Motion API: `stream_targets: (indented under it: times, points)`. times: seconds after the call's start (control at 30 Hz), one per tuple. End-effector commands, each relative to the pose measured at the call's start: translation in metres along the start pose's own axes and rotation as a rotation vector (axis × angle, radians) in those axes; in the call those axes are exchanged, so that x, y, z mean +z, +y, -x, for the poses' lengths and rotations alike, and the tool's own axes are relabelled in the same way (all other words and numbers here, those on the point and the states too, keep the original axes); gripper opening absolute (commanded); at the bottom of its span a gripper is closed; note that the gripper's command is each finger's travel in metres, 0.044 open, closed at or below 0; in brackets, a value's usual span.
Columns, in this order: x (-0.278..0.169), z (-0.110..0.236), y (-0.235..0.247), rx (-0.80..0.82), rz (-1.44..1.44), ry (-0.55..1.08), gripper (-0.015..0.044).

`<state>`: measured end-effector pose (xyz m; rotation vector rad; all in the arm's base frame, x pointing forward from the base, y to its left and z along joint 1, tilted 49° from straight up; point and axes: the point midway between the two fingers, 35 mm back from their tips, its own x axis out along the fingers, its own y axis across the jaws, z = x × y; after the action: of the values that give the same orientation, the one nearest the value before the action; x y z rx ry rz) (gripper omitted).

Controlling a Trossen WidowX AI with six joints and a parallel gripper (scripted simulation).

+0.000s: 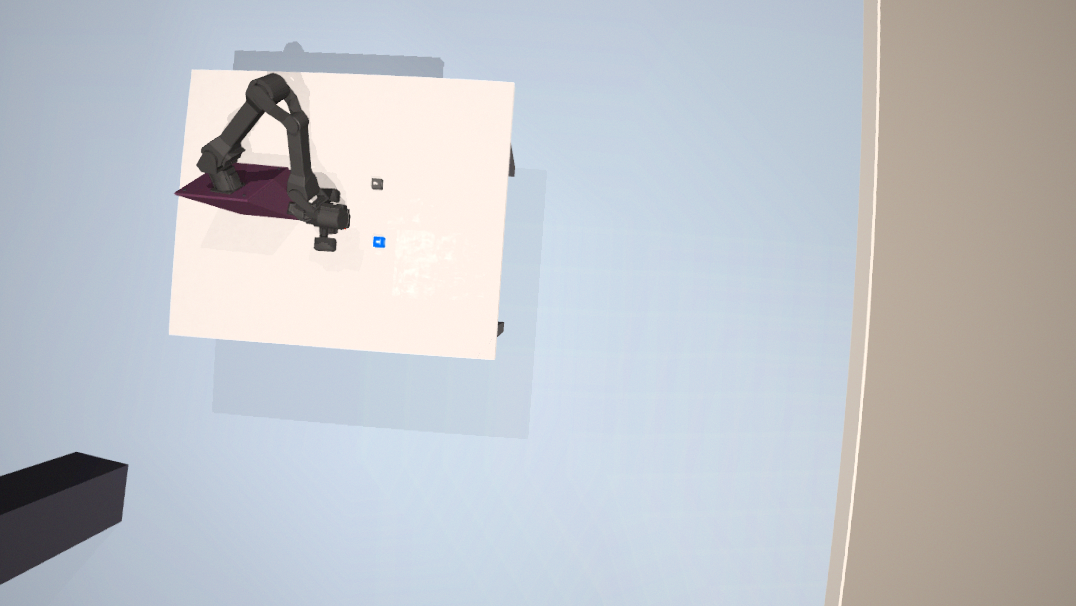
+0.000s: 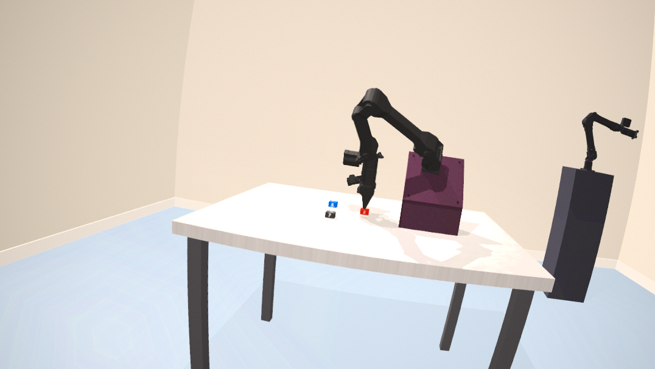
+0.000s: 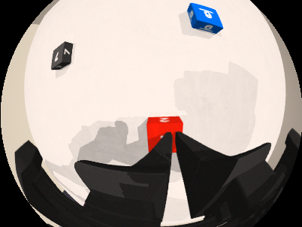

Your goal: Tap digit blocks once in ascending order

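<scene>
While the arm (image 2: 394, 119) reached down from its maroon pedestal (image 2: 433, 196), the end effector (image 2: 365, 206) pointed straight down w/ its tips right above the red block (image 2: 364, 211), fingers nearly together and gripping nothing. Wrist view showed the two dark fingertips meeting at the near edge of the red block (image 3: 165, 129), overlapping its lower part; actual contact couldn't be judged. Red block sat on the counter (image 2: 293, 238) just beside the pedestal. Blue block (image 2: 333, 203) and black block (image 2: 330, 214), marked 7, lay apart from each other and from the red one, toward the counter's middle. Top view hid the red block under the arm; blue (image 1: 378, 241) and black (image 1: 377, 183) were visible.
</scene>
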<state>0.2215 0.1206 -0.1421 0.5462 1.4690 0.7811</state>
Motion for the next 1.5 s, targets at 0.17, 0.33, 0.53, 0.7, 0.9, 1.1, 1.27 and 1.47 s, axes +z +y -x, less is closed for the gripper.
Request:
stream_targets:
  times: [0.17, 0.33, 0.53, 0.7, 0.9, 1.1, 1.27, 1.47]
  points:
    - [-0.002, 0.025, 0.000, 0.004, -0.009, 0.004, 0.0020]
    - [0.000, 0.036, -0.002, 0.001, -0.009, 0.004, 0.0020]
    - [0.000, 0.107, -0.002, -0.001, -0.008, 0.004, 0.0020]
    - [0.001, 0.109, -0.002, 0.000, -0.008, 0.004, 0.0020]
    - [0.056, 0.112, -0.024, -0.006, -0.004, 0.005, 0.0020]
    - [0.113, 0.111, -0.044, -0.004, -0.002, 0.001, 0.0020]
    - [0.126, 0.107, -0.049, -0.002, -0.003, -0.001, 0.0020]
    - [0.126, 0.028, -0.048, 0.002, -0.003, 0.000, 0.0020]
